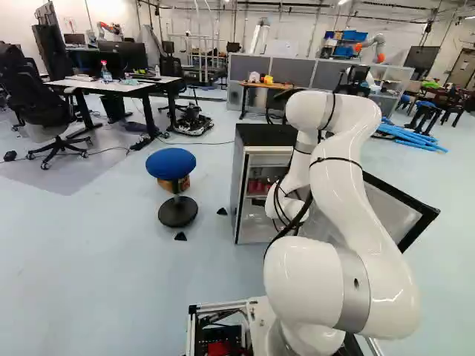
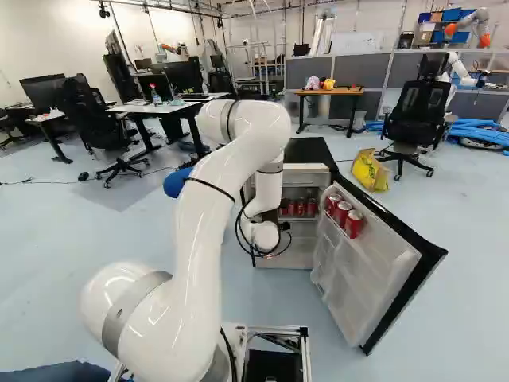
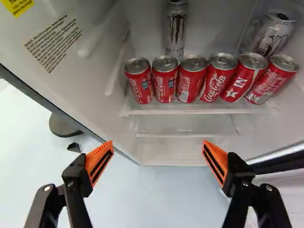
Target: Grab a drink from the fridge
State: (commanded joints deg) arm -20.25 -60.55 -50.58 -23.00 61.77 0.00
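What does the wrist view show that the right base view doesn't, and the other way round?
Only the wrist view: the open gripper's orange pads and a yellow label.

Only the right base view: three door cans, a yellow bag and a black office chair.

Both: the fridge and red cans on its inside shelf.

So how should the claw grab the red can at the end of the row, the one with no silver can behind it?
I'd come straight in from the front, with the open claw hugging the middle of the can. It's round and standing up. One side has free space, but its neighbour is close on the other, so that finger may need to squeeze in.
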